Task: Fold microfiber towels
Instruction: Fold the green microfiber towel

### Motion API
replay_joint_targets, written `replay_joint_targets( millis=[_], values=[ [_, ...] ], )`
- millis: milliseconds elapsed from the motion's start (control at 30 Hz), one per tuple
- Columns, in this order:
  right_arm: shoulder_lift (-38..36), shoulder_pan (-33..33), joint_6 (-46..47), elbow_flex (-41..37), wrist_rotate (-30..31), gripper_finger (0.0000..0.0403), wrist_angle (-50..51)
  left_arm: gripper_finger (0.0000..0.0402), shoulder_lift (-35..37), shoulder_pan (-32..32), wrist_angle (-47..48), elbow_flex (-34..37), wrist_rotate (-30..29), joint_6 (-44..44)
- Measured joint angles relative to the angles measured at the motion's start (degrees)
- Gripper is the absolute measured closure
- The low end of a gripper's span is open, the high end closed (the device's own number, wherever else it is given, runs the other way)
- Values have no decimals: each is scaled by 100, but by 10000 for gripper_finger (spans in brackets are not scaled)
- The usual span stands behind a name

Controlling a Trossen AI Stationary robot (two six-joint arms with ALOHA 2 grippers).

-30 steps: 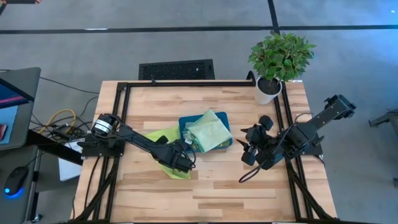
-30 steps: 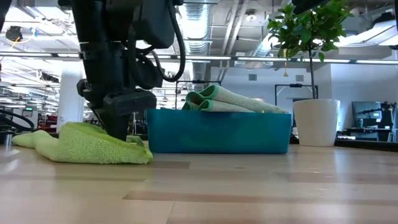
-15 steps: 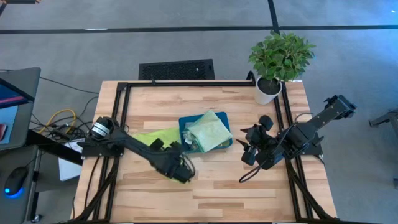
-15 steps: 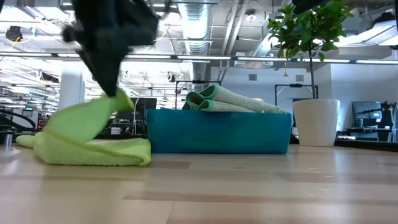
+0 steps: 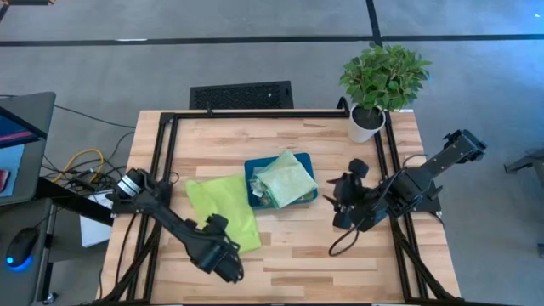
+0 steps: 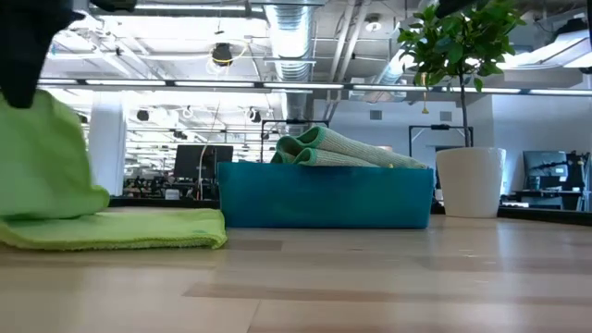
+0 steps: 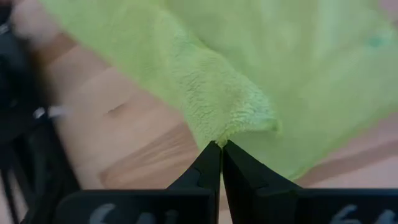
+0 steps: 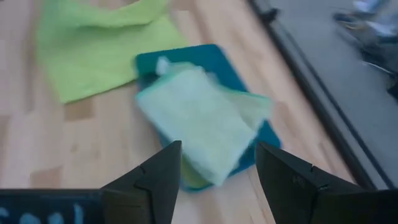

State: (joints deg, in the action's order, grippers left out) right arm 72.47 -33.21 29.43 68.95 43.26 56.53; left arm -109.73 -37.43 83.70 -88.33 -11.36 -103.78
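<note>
The lime towel (image 5: pixel 223 207) is pinched at its corner by the left hand (image 5: pixel 228 265), at 7 o'clock from the tray (image 5: pixel 252 167). The right hand (image 5: pixel 342 204) is held wide at 3 o'clock.

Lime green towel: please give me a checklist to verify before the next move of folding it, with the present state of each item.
1. Left gripper has the lime green towel pinched at a corner: ok, fingers shut on the fabric.
2. Towel is spread out on the table: not ok, one part hangs lifted from the gripper in the low view.
3. Towel is apart from the teal tray: cannot tell, its edge lies right at the tray's side.
4. Right gripper is out of the way: ok, open, waiting on the tray's right side.
5. Pale green towel stays in the tray: ok.
</note>
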Motion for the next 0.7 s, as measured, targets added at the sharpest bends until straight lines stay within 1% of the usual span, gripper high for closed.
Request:
replay_joint_targets(
  millis=[100, 200, 300, 400, 567, 700],
  values=[
    [135, 0, -717, 4, -538, 177, -400, 401, -2, -124, 230, 0, 160, -336],
    [457, -9, -1614, -1, -1063, 177, -928, 401, -2, -304, 239, 0, 170, -772],
    [971, -6, -2590, 0, -1648, 177, -1572, 401, -2, -495, 241, 4, 167, -1329],
    [1506, -2, -3356, -2, -1899, 177, -2316, 401, -7, -683, 200, 88, 166, -1745],
    [2264, 97, -4165, -2, -2436, 177, -3595, 401, -9, -941, -10, 282, 165, -2185],
    [2867, 201, -4629, -2, -2906, 177, -4610, 401, -11, -1086, -151, 323, 153, -2295]
  ],
)
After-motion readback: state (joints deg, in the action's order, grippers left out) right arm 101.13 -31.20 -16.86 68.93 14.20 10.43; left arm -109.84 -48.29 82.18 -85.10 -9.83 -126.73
